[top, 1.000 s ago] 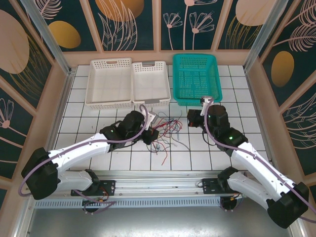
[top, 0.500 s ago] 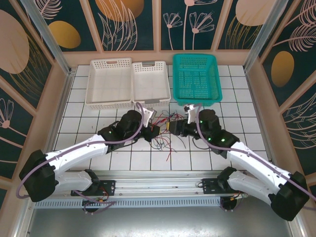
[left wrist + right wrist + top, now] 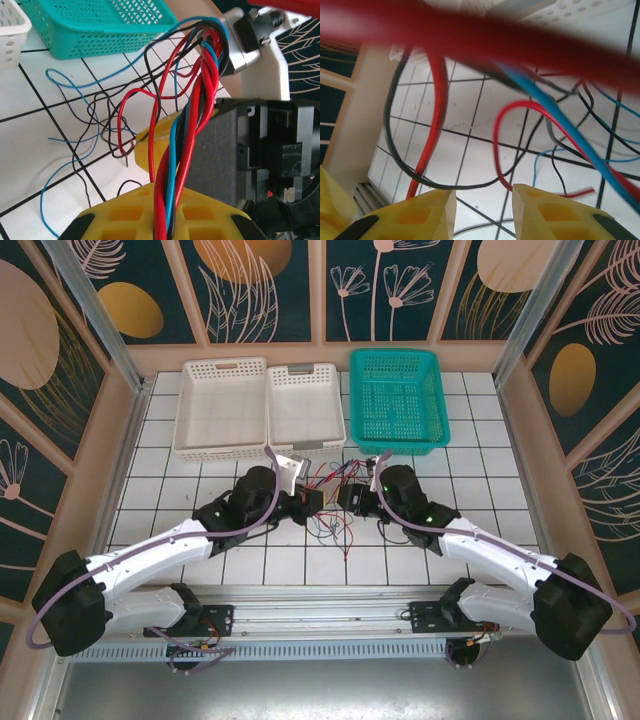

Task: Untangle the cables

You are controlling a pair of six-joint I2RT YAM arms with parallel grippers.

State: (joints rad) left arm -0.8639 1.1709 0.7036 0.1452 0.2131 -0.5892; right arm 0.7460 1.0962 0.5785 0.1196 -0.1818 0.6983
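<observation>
Left gripper [image 3: 167, 207] first: it is clamped hard on the cables [image 3: 192, 115]. Its yellow fingers [image 3: 120, 215] pinch a twisted bundle of red, blue and black strands. The bundle climbs out of the grip, then curls over at the top, right beside the black and white body of the other arm. Off to the side, loose blue and black ends sprawl across the white tiles, reaching toward the teal basket [image 3: 100, 25].

Over to the right gripper [image 3: 484, 205]: the jaws stand apart, with bare tile showing in the gap and nothing caught between the yellow fingers [image 3: 425, 212]. A black strand sweeps just past the tips. A red loop and a blue wire hang further out, and one thick red blur crosses close to the lens.

From above, the two grippers face each other at the middle of the tiled table [image 3: 480, 490], left gripper [image 3: 312, 502] and right gripper [image 3: 350, 498] nearly nose to nose. The tangle [image 3: 333, 523] sits between and just in front of them, with red strands arching up on the far side. Beyond them the teal basket [image 3: 397, 400] sits at the back, with two white baskets [image 3: 220, 405] side by side to its left.
</observation>
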